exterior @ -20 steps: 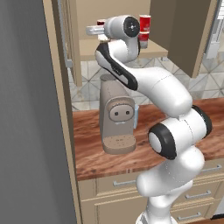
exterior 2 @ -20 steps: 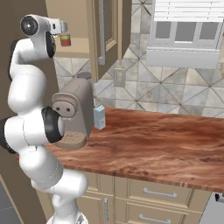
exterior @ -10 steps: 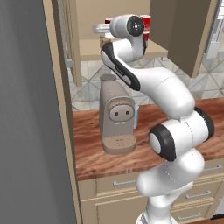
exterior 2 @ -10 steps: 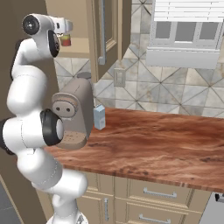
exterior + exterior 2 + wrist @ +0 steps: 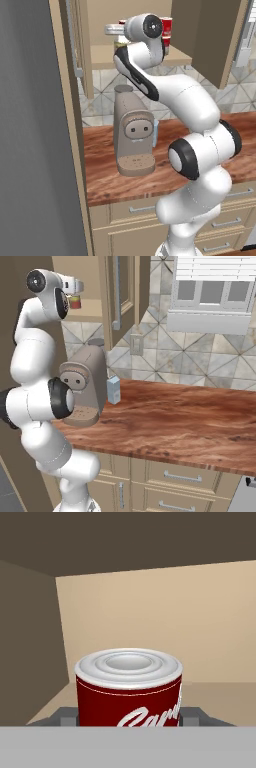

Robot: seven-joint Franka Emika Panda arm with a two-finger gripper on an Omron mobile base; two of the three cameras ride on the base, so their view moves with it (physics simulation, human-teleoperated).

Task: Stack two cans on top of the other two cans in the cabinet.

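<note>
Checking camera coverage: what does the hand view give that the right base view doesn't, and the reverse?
Hand view: the dark red can close up, its silver lid and white script, clamped between the pincer fingers, with the cabinet's bare back wall behind it.
Right base view: the coffee machine, the small carton beside it, the wooden counter, the drawers.
Both: the cabinet interior and the shut pincer.

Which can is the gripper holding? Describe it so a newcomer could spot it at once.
Look inside the open tan cabinet above the coffee machine. The gripper is shut on a can there, a finger on each side. It is dark red with white script lettering and a silver ridged lid, unlike the bright red can further right.
</note>
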